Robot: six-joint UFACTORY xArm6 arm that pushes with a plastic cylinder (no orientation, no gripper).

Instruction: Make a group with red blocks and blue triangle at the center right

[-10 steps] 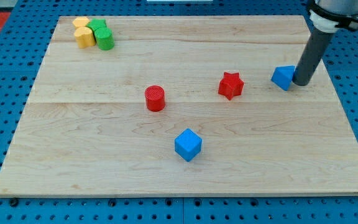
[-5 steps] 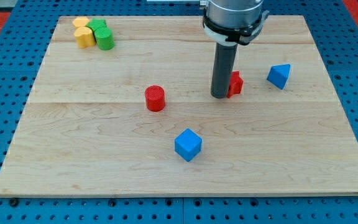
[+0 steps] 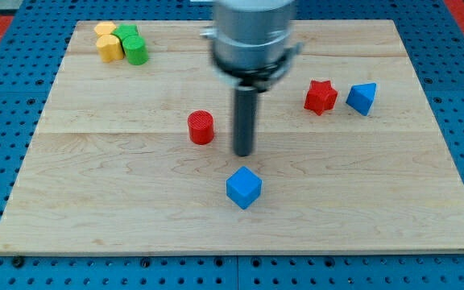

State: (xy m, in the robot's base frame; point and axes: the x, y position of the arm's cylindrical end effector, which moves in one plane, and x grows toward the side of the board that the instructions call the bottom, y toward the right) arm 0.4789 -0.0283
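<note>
A red star block [image 3: 321, 97] sits at the view's right, close beside a blue triangle block [image 3: 362, 98], with a narrow gap between them. A red cylinder [image 3: 201, 127] stands near the board's middle. My tip [image 3: 242, 152] is down on the board just right of the red cylinder and above a blue cube [image 3: 243, 187]. It touches neither block. The rod is motion-blurred.
Yellow blocks [image 3: 107, 42] and green blocks [image 3: 132, 45] are clustered at the top left corner of the wooden board [image 3: 95, 201]. Blue pegboard surrounds the board.
My tip swept from beside the blue triangle leftward, nudged the red star to the right toward the triangle, then moved left and down to beside the red cylinder.
</note>
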